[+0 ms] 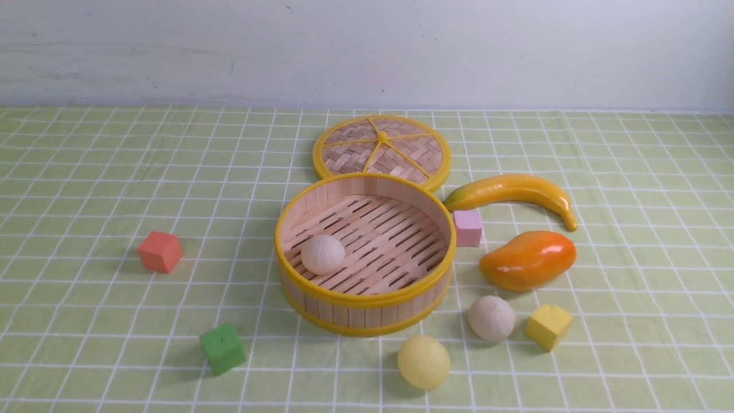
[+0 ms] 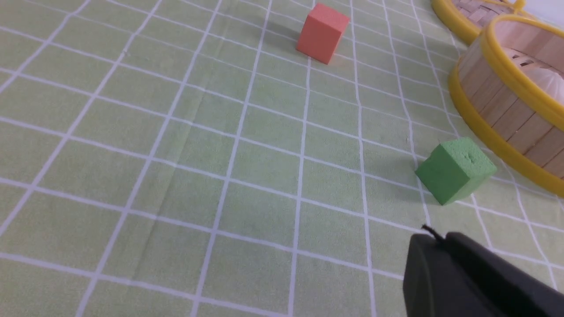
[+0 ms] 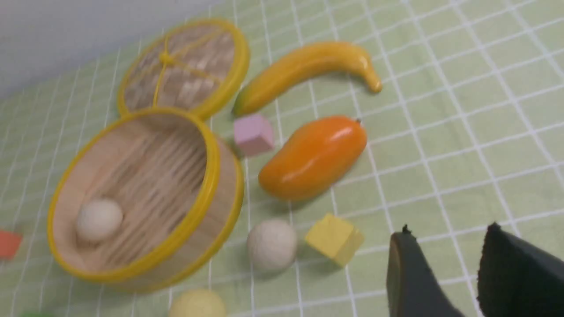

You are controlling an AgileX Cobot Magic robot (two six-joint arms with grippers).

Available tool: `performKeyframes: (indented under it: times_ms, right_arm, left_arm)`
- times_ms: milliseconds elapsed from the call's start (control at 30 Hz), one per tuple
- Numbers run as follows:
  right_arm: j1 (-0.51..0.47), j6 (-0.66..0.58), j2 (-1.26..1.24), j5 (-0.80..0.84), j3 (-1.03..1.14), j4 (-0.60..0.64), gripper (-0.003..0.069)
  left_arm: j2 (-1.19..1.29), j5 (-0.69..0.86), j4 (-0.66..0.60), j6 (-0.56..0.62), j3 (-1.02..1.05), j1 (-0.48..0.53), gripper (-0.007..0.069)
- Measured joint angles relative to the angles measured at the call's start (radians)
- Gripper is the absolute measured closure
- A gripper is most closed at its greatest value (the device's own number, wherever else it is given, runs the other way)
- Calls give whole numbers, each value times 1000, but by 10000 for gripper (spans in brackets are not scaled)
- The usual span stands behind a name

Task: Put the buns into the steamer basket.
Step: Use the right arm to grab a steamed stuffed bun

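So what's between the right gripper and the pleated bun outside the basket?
The yellow cube, beside the pleated bun; the right wrist view shows it.

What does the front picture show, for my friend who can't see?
A steamer basket on a green checked cloth holds one white bun. A second white bun and a yellow bun lie outside, in front. Lid, banana, mango and cubes lie around.

Lab setup (checked cloth (image 1: 86, 172), bare wall (image 1: 516, 46))

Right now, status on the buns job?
Left gripper shut, right gripper open, both empty. One pleated bun in steamer basket; other pleated bun and yellow bun outside. Yellow cube close beside it.
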Motion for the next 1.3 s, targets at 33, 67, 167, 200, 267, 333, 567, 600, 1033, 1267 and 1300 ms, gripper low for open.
performKeyframes:
  times_ms: [33, 67, 167, 200, 267, 333, 567, 600, 1033, 1267, 1300]
  right_arm:
    - [0, -92, 26, 38, -19, 53, 420]
    - [0, -116, 31, 38, -22, 64, 420]
    - [0, -424, 85, 86, -63, 264, 420]
    - [0, -491, 90, 83, -68, 327, 420]
    - [0, -592, 91, 75, -72, 449, 420]
    - [0, -654, 91, 76, -73, 527, 420]
    - [1, -1012, 215, 344, -77, 770, 420]
    - [2, -1026, 248, 389, -88, 772, 420]
    - [436, -496, 537, 403, -434, 101, 420]
    - [631, -332, 696, 345, -489, -110, 420]
    - [640, -321, 724, 336, -493, -109, 420]
  left_arm:
    - [0, 0, 0, 0, 0, 0, 603]
    - [0, 0, 0, 0, 0, 0, 603]
    - [0, 0, 0, 0, 0, 0, 600]
    - [0, 0, 0, 0, 0, 0, 598]
    - [0, 0, 0, 0, 0, 0, 596]
    - [0, 0, 0, 0, 0, 0, 596]
    - [0, 0, 0, 0, 0, 0, 588]
    - [0, 0, 0, 0, 0, 0, 587]
    - [0, 0, 0, 0, 0, 0, 575]
    - [0, 0, 0, 0, 0, 0, 571]
    - [0, 0, 0, 0, 0, 0, 570]
